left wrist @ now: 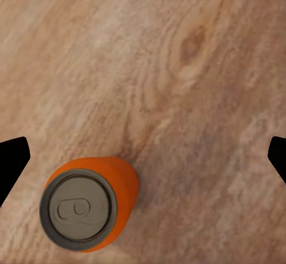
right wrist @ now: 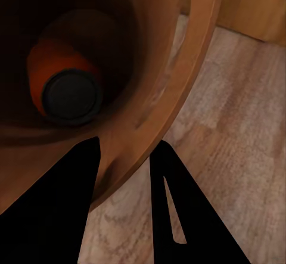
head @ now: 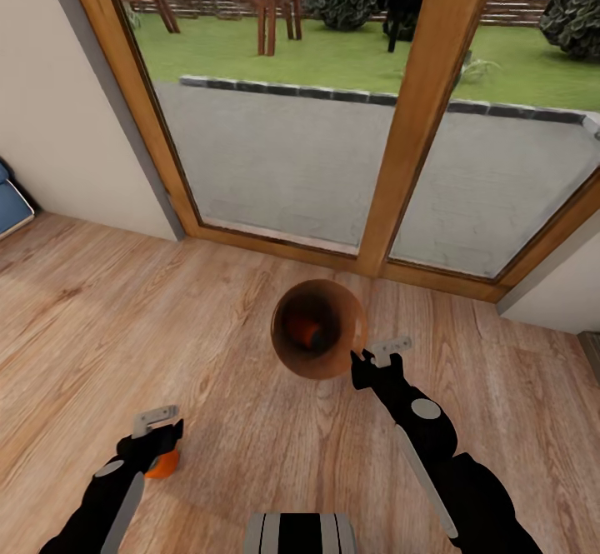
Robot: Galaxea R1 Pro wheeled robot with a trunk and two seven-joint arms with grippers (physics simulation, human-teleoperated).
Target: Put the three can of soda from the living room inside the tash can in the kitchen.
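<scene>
At the lower left of the head view, the left gripper hangs directly over an orange soda can that stands upright on the wooden floor. In the left wrist view the can shows its grey lid and pull tab, and the two dark fingertips sit at opposite edges of the frame, well apart: the jaws are spread wide and grip nothing. Judged from its form, the can is a light, rigid cylinder with a smooth, likely slippery wall; take hold across the mid-height of the wall, jaws square to it, and avoid the lid. Nearer the centre of the head view, the right gripper clamps the near rim of the trash can, which appears lifted clear of the floor. The right wrist view shows one finger inside the wall and the other outside, pinched on the rim. A second orange can lies inside. The bin looks stiff and light, so a rim grip lets it tilt. Beyond it, wood-framed glass doors span the upper frame.
</scene>
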